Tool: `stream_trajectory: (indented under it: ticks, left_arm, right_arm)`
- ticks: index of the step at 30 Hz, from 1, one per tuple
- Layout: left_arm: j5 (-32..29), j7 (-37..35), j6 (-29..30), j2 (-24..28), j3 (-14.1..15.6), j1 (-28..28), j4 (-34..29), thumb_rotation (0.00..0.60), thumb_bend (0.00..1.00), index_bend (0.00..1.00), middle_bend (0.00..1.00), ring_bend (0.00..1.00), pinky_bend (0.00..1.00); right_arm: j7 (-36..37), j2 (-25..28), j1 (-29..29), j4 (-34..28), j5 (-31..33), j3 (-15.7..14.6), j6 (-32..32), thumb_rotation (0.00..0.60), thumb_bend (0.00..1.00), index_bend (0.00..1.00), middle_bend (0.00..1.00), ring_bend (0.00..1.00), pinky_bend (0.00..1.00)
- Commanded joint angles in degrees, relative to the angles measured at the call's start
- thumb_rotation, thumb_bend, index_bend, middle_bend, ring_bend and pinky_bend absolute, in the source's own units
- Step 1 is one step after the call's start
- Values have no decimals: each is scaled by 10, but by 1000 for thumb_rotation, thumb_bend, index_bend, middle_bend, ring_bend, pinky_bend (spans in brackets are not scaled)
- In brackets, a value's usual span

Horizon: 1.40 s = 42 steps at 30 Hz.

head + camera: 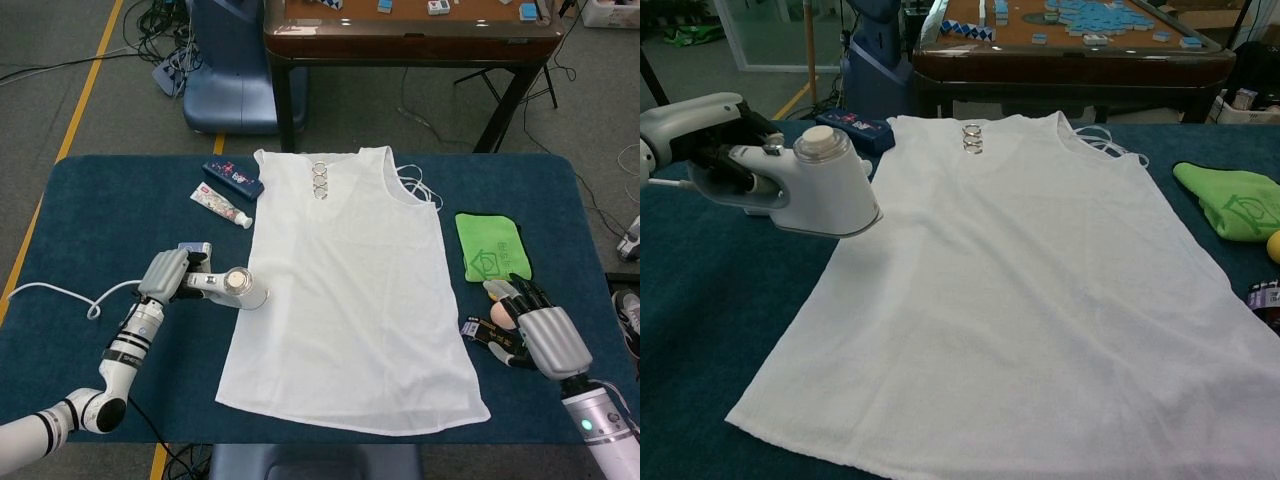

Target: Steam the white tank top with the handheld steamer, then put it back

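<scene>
One left hand (166,276), fingers gripping the white handheld steamer (232,288), nozzle at the flat white tank top's (350,290) left edge; right hand (543,338) half-curled, empty.

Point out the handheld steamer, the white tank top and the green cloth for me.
handheld steamer (825,180), chest view, on its white body below the round cap.
white tank top (350,300), head view, on the middle of the spread fabric.
green cloth (492,247), head view, on the centre of the folded cloth.

Tank top (352,290) is spread mid-worktop (120,200), steamer (232,288) at its left edge, folded cloth (492,247) right.
</scene>
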Motion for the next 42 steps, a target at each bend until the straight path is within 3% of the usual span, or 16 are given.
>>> stream_trajectory:
  ticks: [1, 8, 13, 16, 22, 24, 30, 42]
  left_arm:
    - [-2, 38, 12, -23, 2, -13, -20, 600, 228, 901, 835, 696, 758]
    - [1, 92, 6, -68, 5, -45, -6, 600, 228, 901, 834, 694, 759]
    - [-17, 112, -11, -95, -2, -68, 13, 600, 228, 901, 833, 693, 759]
    - [-29, 119, -19, -111, -6, -78, 30, 600, 228, 901, 833, 692, 759]
    - [-55, 131, -36, -134, -13, -94, 65, 600, 228, 901, 833, 692, 759]
    - [-62, 132, -40, -141, -14, -97, 77, 600, 229, 901, 833, 692, 759]
    - [-70, 125, -47, -164, -13, -103, 117, 600, 228, 901, 833, 692, 759]
    - [-71, 104, -57, -177, -13, -105, 159, 600, 228, 901, 833, 691, 759]
  right_arm:
    - [-7, -10, 24, -5, -17, -15, -39, 600, 419, 16, 154, 34, 90]
    - [-12, -23, 66, -21, -32, -34, -113, 600, 626, 16, 154, 35, 90]
    - [-12, -39, 87, -19, -34, -46, -152, 600, 645, 16, 154, 34, 90]
    - [-5, -55, 95, -8, -31, -55, -171, 600, 588, 16, 154, 34, 90]
    - [7, -89, 97, 22, -30, -76, -187, 600, 256, 19, 154, 35, 90]
    - [12, -98, 96, 34, -32, -82, -186, 600, 218, 20, 154, 34, 90]
    - [15, -120, 94, 58, -36, -95, -182, 600, 145, 31, 154, 34, 90]
    - [32, -141, 89, 80, -24, -103, -171, 600, 134, 33, 154, 34, 90]
